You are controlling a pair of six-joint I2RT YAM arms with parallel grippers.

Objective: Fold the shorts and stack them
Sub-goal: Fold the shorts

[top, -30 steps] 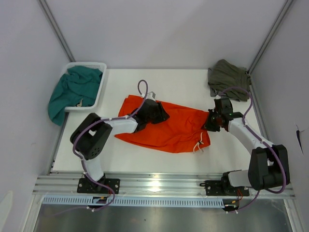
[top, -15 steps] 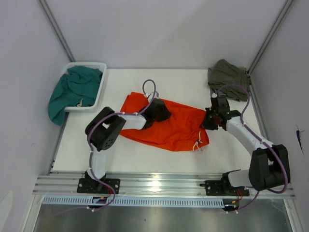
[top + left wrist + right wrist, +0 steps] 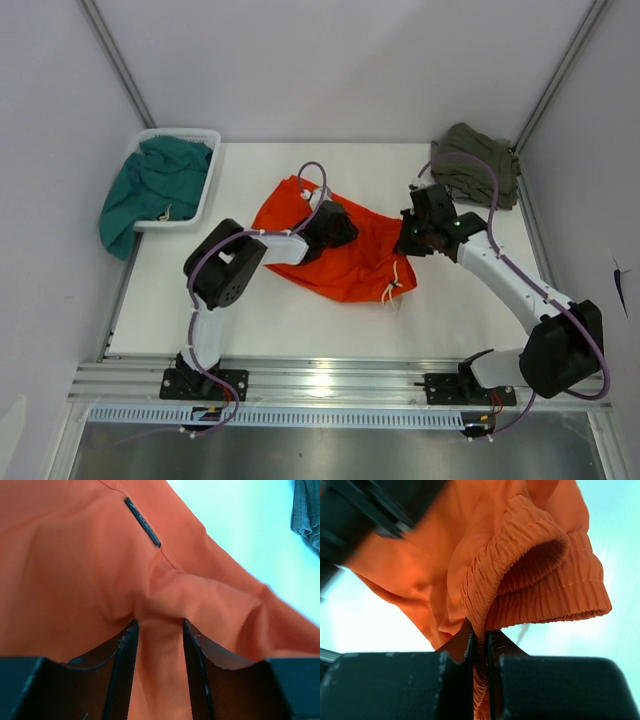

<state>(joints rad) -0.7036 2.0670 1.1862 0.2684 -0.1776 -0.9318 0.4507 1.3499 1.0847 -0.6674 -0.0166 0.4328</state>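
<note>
Top external view: the orange shorts point(image 3: 345, 255) lie crumpled mid-bench point(image 3: 300, 320), stretched between both tools. The left tool point(image 3: 335, 225) bears down on the fabric. In the left wrist view its fingers point(image 3: 125, 650) stand open over the fabric, with the dark hem tag point(image 3: 142, 522) just ahead of them. The right tool point(image 3: 412, 238) is clamped on the gathered waistband point(image 3: 530, 545), jaws nearly together, the band held up in front of it. An olive garment point(image 3: 478, 165) sits beyond the right tool. A teal garment point(image 3: 150, 190) fills the basket point(image 3: 207, 185) well left of the left tool.
</note>
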